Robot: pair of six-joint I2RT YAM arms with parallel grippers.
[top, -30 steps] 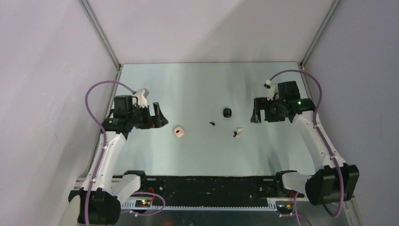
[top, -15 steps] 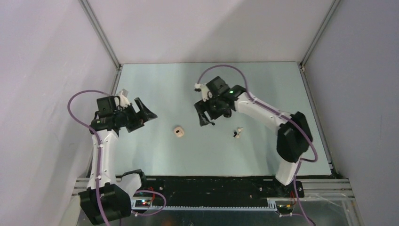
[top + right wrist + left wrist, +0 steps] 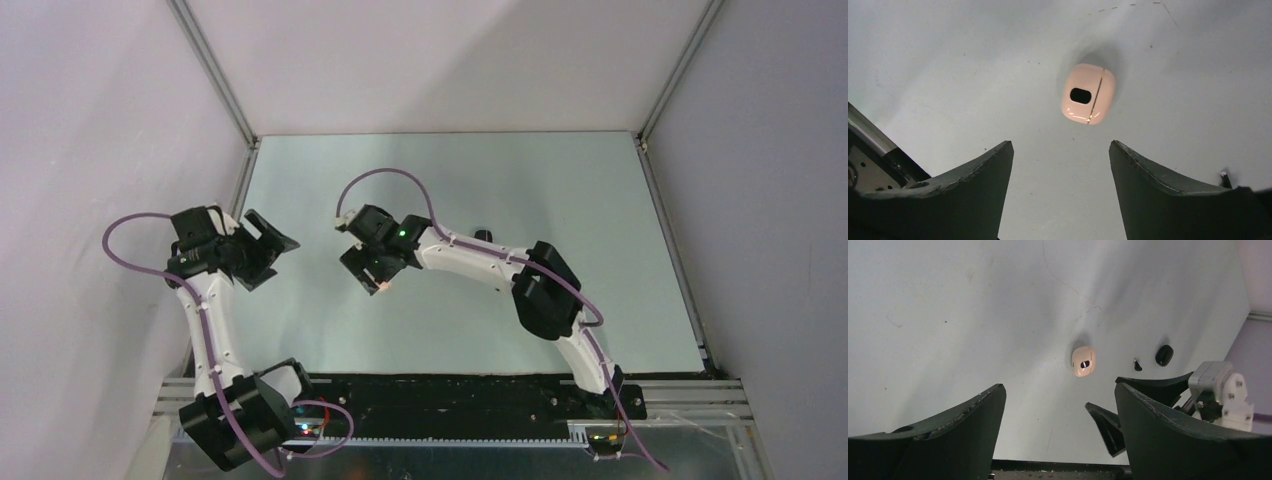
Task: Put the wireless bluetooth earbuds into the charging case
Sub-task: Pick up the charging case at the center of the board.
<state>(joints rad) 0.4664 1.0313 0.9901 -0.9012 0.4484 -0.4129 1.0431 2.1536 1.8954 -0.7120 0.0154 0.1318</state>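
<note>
My right gripper hangs spread above the closed pink case on the worktop, not touching it. My left gripper is spread too, well apart from the case.

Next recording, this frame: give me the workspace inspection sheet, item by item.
Surface: pale table, faint scratches and specks.
Job's things: pink case closed, lying flat; black case farther off; one black earbud loose beside it; second bud not seen.
Clutter: nothing seen.
Grippers: right gripper open, poised by the pink case, not touching; left gripper open, empty.
Cables: purple cable loops on both arms, clear of the items.
Surroundings: plain walls, metal frame posts.
</note>
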